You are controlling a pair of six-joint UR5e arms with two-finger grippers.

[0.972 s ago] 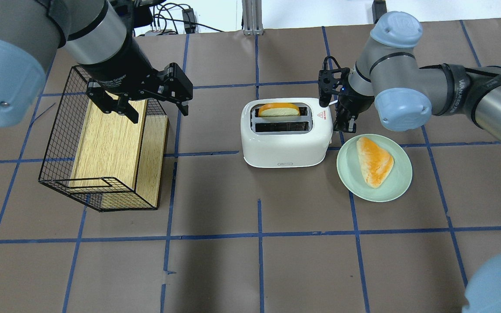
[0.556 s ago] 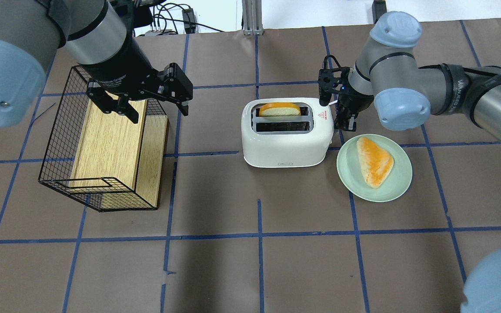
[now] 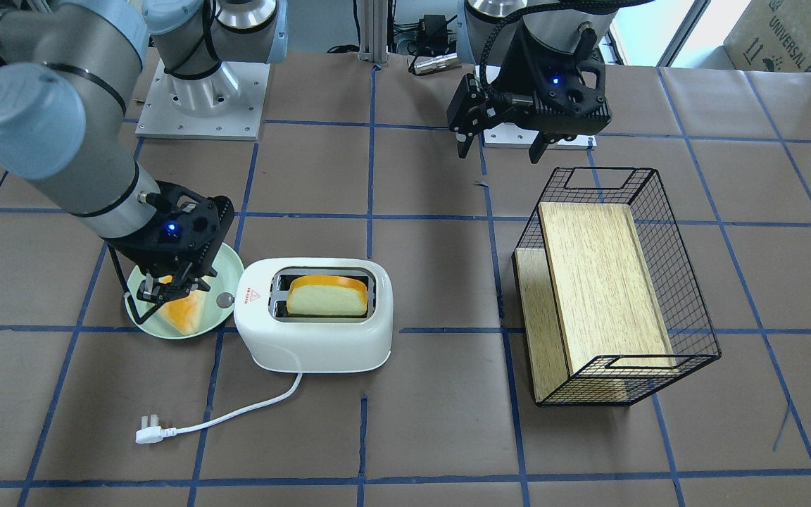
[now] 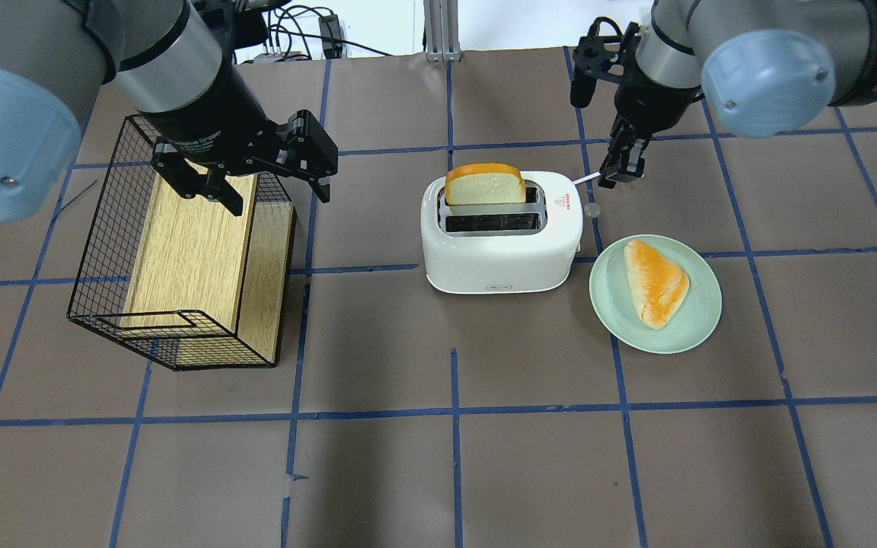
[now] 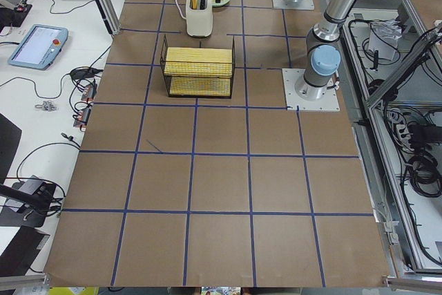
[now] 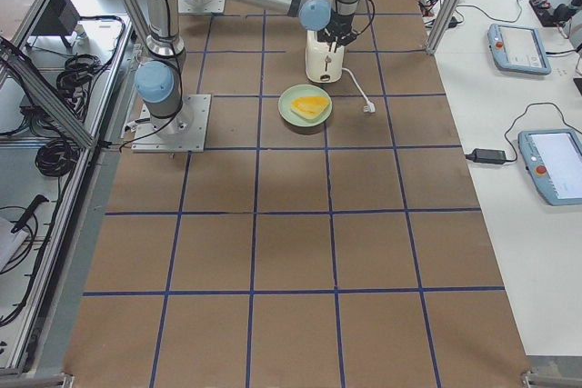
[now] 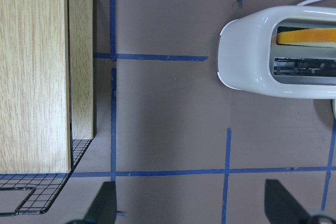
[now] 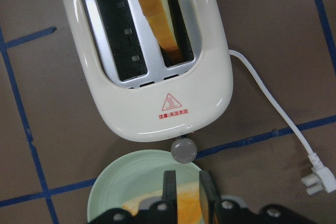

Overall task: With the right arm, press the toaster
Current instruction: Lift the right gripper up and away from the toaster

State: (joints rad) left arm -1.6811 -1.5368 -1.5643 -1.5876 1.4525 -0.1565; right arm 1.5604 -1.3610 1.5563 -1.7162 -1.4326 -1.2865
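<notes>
The white toaster stands mid-table with a bread slice standing high out of its far slot; the near slot is empty. Its grey knob sticks out of the end with the red triangle. My right gripper is shut and empty, raised above and just beyond that end, not touching the toaster. In the right wrist view its fingertips sit close together over the knob and the plate. My left gripper hangs open and empty over the basket's edge, well left of the toaster.
A green plate with an orange-crusted bread piece lies right of the toaster. A black wire basket holding a wooden board stands at the left. The toaster's white cord and plug lie unplugged on the table.
My right gripper has lifted up and back from the toaster's knob end. The bread slice, low in the slot before, now stands high out of it. The left arm has not moved.
</notes>
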